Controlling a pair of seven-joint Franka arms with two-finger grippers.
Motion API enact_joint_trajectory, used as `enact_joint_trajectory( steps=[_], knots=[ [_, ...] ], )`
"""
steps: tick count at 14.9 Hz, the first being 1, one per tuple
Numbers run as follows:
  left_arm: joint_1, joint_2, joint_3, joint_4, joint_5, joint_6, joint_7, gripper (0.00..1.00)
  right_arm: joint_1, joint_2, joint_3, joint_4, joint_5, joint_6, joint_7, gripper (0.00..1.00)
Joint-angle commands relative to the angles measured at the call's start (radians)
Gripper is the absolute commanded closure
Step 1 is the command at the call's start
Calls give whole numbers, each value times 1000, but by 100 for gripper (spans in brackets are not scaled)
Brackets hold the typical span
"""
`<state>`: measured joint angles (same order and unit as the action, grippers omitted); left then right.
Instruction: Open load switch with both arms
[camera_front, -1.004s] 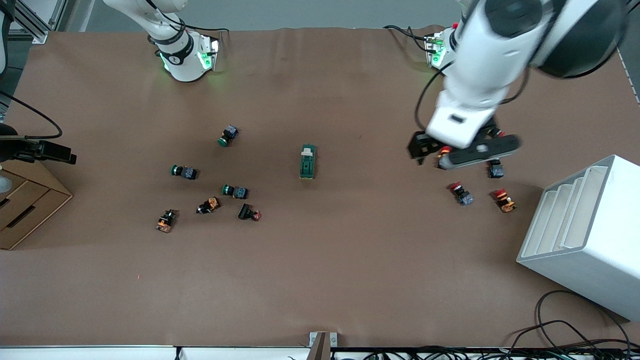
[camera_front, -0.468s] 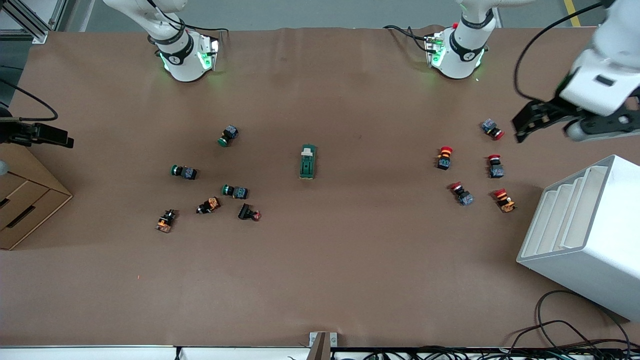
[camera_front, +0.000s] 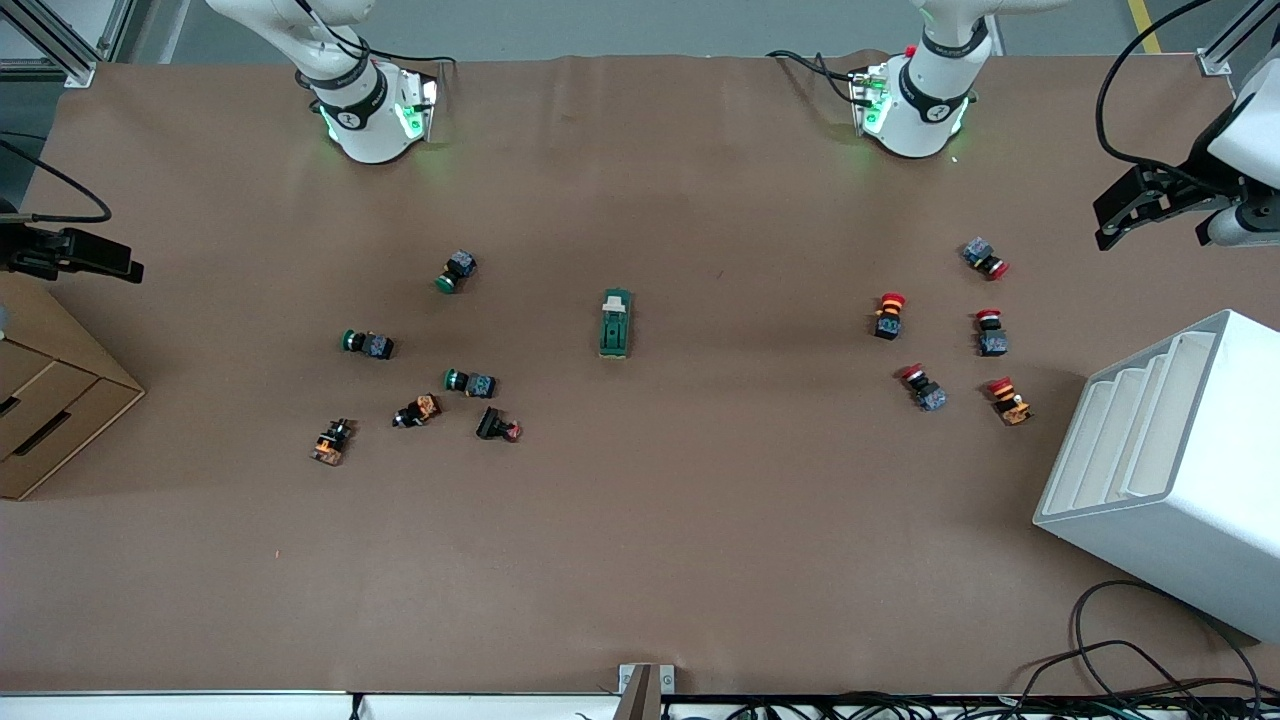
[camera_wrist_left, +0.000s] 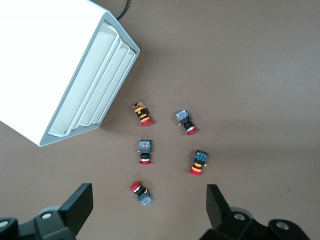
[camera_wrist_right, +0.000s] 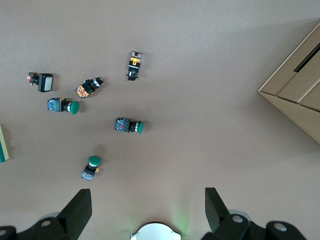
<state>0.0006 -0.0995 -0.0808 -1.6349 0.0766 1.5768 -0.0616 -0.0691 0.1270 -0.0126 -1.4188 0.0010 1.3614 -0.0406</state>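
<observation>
the right hand (camera_front: 70, 262) shows in the front view only as a dark shape at the edge of the bench (camera_front: 700, 560), up over the cardboard box (camera_front: 50, 400) at the right arm's end; from there its fingers are hard to read. its own wrist view settles it: the two black fingers (camera_wrist_right: 77, 212) stand wide apart with nothing between them, over bare brown surface, with the green push-buttons (camera_wrist_right: 129, 125) and orange-and-black buttons (camera_wrist_right: 134, 65) spread under it. a green sliver at that view's edge is probably the load switch (camera_wrist_right: 2, 145), though too little shows to be sure.

the load switch (camera_front: 615, 323) lies flat at mid-bench, well apart from both hands, roughly midway between them. it is a slim dark-green block with a white tab at one end. its long axis runs from the robots' bases toward the front camera, and the white tab points at the bases.

only the front view shows the switch whole; the left wrist view does not take it in. that view shows the red push-buttons (camera_wrist_left: 145, 150) clustered beneath the left hand (camera_wrist_left: 148, 210) and the white slotted rack (camera_wrist_left: 75, 85) beside them.

the left hand (camera_front: 1150, 205) hangs over the bench's edge at the left arm's end, above the rack (camera_front: 1170, 460), fingers (camera_wrist_left: 80, 207) spread wide and empty.
</observation>
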Motion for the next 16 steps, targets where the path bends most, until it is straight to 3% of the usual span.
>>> enact_joint_trajectory(
  steps=[1, 5, 16],
  knots=[
    [-8, -77, 7, -75, -18, -1, 20, 0, 43, -47, -30, -38, -19, 8, 11, 0],
    [-30, -130, 4, -131, -55, -11, 20, 0, 46, -72, -44, -49, -4, -13, 25, 0],
    [-33, -120, 1, -125, -122, -27, 22, 0, 51, -144, -64, -51, 27, -74, 85, 0]
  ],
)
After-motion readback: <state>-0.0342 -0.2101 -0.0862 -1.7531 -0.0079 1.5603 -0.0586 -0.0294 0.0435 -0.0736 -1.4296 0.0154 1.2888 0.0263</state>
